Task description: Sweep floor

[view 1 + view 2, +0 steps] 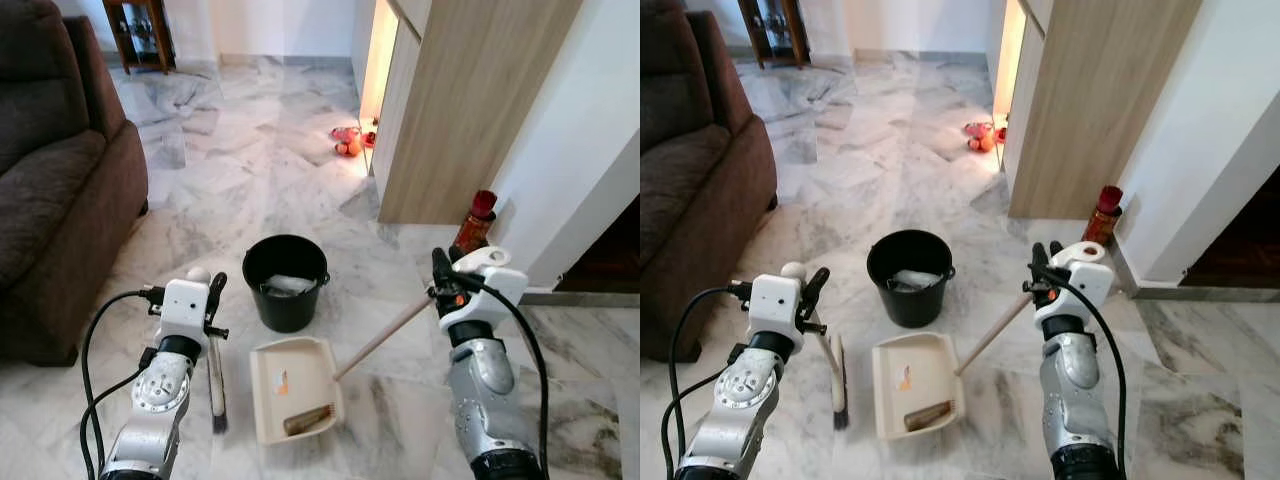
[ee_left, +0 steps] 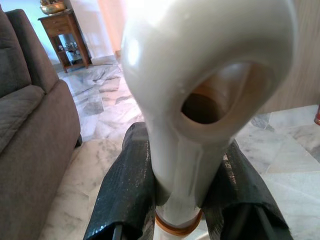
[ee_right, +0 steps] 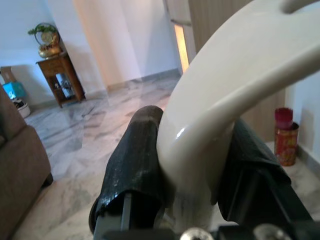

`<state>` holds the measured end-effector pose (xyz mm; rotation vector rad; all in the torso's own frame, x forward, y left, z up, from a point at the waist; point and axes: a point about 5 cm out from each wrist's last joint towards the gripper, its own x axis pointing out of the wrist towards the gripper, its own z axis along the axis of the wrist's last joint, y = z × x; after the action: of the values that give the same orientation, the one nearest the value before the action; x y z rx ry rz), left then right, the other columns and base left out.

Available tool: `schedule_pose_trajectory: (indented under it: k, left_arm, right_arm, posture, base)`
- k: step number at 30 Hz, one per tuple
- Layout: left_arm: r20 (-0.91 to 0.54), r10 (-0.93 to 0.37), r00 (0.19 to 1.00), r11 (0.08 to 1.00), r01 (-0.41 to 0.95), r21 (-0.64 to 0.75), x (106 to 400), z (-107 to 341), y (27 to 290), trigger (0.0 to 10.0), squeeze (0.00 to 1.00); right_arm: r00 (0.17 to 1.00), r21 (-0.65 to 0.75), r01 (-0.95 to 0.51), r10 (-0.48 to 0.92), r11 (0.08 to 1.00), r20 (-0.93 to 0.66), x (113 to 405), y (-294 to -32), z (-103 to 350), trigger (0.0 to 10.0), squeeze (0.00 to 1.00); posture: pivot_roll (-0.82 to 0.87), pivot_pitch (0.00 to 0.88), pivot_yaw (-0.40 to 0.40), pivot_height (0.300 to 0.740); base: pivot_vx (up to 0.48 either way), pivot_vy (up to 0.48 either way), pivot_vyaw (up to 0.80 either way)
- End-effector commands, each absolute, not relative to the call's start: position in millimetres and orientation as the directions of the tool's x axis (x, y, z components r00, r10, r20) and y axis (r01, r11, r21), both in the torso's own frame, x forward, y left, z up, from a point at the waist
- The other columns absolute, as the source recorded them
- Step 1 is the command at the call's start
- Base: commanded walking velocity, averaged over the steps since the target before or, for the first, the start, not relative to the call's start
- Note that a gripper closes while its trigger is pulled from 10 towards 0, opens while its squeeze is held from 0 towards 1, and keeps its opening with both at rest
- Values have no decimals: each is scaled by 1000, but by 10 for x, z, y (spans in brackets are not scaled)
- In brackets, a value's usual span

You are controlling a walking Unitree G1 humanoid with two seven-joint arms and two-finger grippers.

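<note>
The left gripper has its two black fingers clenched on the cream top of the broom handle, just under the hanging loop, so the broom stands near upright with its dark bristle head resting on the marble floor just beside the dustpan. A grip that high probably gives a long swing for little wrist motion, at the cost of less pressure at the bristles. The right gripper is likewise clamped around the curved cream grip of the dustpan's long handle, which slants down from the wrist to the pan; held at that slope, the pan lies flat with its open lip on the floor, so debris can be pushed straight in. A small brown brush-like object lies inside the pan near its edge closest to the robot. The black bucket stands just beyond the pan, within easy reach, presumably as the place to tip the dirt; it already holds something pale. A brown sofa sits along the floor's left side, and a red bottle stands against the wall near the wooden cabinet.
</note>
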<state>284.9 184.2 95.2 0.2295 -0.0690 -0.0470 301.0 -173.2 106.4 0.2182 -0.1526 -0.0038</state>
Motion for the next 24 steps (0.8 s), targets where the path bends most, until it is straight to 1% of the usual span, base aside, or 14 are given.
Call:
schedule_pose_trajectory:
  k: [1, 7, 16, 24]
  left_arm:
    - [97, -58, 994, 971, 34, 236, 2877, 1020, 1852, 10000, 0]
    - [96, -61, 993, 972, 37, 234, 2865, 1010, 1844, 10000, 0]
    - [108, -68, 992, 973, 43, 225, 2856, 1007, 1813, 10000, 0]
    - [124, -72, 990, 975, 44, 216, 2862, 1018, 1795, 10000, 0]
  right_arm:
    - [970, 228, -33, -23, 973, 243, 3016, -1745, 1308, 10000, 0]
    - [960, 156, -42, -4, 987, 281, 2948, -1748, 1429, 10000, 0]
    - [941, 170, -22, -37, 985, 336, 2857, -1780, 1587, 10000, 0]
    - [923, 214, -34, -52, 976, 380, 2883, -1762, 1741, 10000, 0]
  posture:
    - [11, 48, -36, 740]
    - [7, 43, -39, 740]
    - [-2, 8, -37, 740]
    - [-3, 0, -38, 740]
  base:
    - [0, 0, 0]
    - [0, 0, 0]
    - [0, 0, 0]
    - [0, 0, 0]
